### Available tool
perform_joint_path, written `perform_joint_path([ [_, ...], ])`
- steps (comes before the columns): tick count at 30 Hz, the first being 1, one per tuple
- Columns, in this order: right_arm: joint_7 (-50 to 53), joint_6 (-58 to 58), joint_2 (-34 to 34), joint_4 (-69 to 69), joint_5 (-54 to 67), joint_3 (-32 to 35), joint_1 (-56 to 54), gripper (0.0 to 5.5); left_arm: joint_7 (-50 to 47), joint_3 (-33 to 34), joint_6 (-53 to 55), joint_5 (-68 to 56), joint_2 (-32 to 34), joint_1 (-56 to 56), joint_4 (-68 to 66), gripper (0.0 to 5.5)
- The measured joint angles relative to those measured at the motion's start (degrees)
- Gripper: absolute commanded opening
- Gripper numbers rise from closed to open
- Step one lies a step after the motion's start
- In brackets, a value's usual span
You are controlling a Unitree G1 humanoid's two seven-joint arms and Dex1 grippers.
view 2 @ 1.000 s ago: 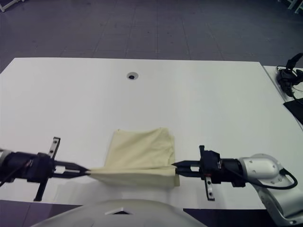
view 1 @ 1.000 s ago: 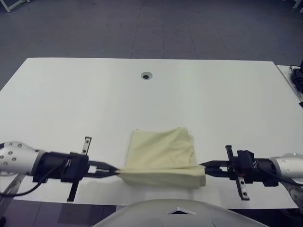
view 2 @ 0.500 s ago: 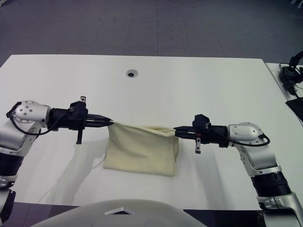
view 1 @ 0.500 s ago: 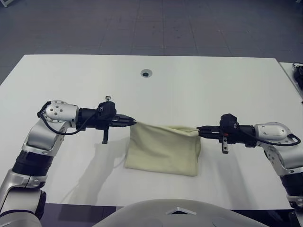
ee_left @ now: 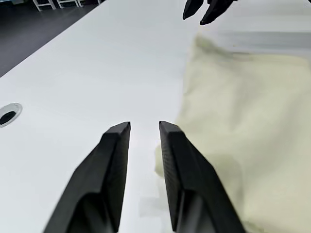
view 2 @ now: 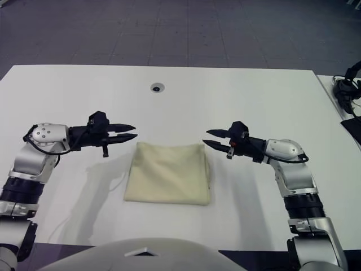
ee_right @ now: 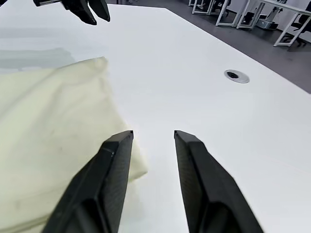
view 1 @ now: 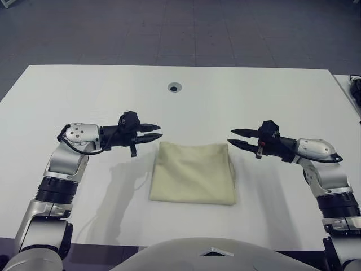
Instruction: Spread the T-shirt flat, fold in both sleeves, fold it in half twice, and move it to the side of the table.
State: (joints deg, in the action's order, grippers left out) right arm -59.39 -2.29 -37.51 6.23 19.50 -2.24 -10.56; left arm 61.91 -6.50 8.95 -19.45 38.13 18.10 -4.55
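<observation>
Fold completed: the left gripper and right gripper, fingers now spread and empty, have just released the T-shirt, which lies folded square on the tabletop between them; likely only the shift aside remains.

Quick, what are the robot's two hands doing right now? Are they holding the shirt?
Left gripper: open, holding nothing, beside the T-shirt.
Right gripper: open, holding nothing.
</observation>
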Motion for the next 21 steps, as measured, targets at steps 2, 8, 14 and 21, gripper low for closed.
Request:
perform_joint_path([
  [2,2.05,0.71,0.66,0.48,-0.63,0.88,-0.11,2.45,-1.97,1.03,0.04,0.04,-0.91,-0.19,0.02,2.04],
  [8,4.53,3.83,1.83,-2.59,-2.25,2.12,0.09,3.32,-8.90,6.78,-0.80,0.17,-1.58,-4.65,1.20,2.95],
  [14,3.30,8.74,3.99,-10.17,-9.23,-6.74,-1.09,4.25,-22.31,18.69,-0.90,-5.75,-7.06,-5.79,11.46,3.93],
  [21,2.48,18.87,4.10,0.52,-28.87,-19.77,-9.36,5.33,-26.73,18.61,-1.07,-4.10,-8.63,-12.05,17.61,5.07],
])
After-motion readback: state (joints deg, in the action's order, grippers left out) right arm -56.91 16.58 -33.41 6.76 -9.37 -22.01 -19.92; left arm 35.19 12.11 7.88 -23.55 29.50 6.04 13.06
